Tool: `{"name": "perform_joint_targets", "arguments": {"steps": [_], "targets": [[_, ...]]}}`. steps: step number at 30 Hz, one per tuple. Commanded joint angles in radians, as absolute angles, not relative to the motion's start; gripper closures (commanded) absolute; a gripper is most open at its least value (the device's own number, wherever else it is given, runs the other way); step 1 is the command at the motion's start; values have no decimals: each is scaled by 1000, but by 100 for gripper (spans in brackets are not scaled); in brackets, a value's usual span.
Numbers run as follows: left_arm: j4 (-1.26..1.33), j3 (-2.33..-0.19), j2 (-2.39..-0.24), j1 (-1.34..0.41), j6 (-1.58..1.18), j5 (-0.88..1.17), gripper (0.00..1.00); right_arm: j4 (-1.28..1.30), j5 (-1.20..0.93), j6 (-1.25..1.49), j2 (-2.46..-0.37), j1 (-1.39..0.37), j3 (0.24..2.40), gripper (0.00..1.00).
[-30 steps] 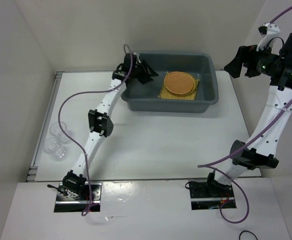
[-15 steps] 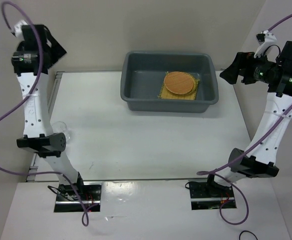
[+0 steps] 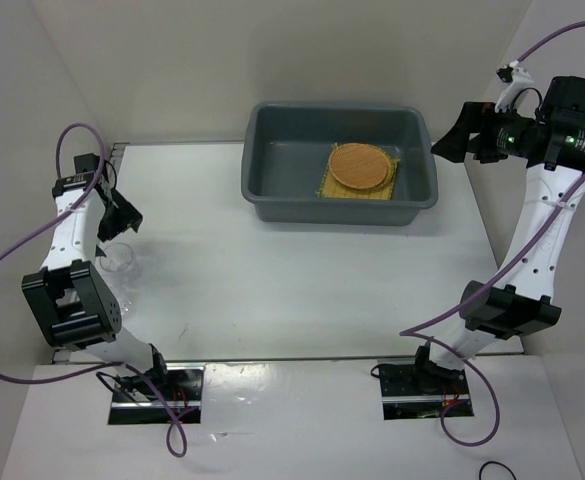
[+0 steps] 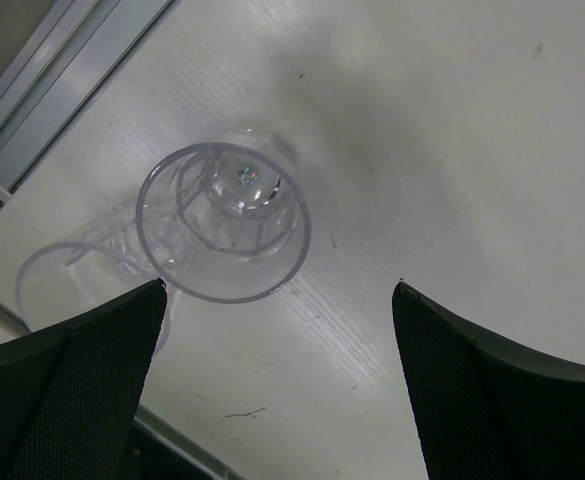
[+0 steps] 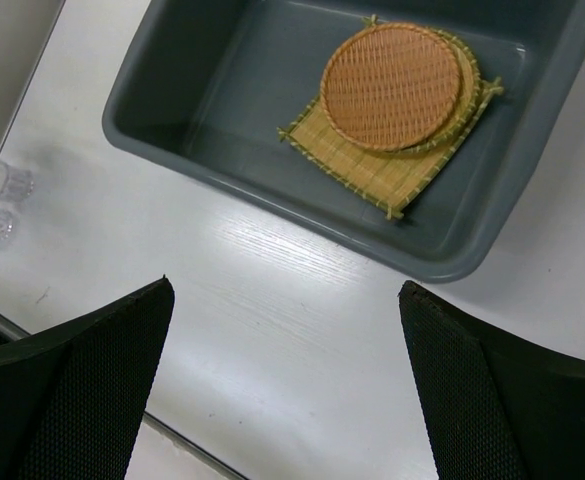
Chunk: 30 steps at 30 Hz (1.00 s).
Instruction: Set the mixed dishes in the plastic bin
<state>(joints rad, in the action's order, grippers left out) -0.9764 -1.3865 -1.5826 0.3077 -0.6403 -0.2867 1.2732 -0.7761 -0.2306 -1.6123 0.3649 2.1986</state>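
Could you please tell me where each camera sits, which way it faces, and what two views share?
Top external: above and behind the bases, looking down on table, bin and both arms.
Left wrist: on the left arm, facing down at clear cups; open left end effector frames the bottom.
Right wrist: raised high, looking down at woven mats in the bin; open right end effector frames the bottom.
Shared: top and right wrist both show bin, mats, cups.
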Motion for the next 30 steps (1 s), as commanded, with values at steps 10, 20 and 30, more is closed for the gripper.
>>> {"name": "perform_joint_targets", "arguments": {"steps": [10, 20, 30], "targets": [[-787, -1284, -1640, 307, -607, -232, 0, 1250, -749, -249, -1565, 344, 2178, 2], [-721, -1232, -1717, 318, -565, -163, 8, 1241, -739, -249, -1513, 344, 2125, 2], [-697, -1350, -1629, 318, -688, -55, 100, 1241, -758, -249, -1482, 344, 2097, 2]]}}
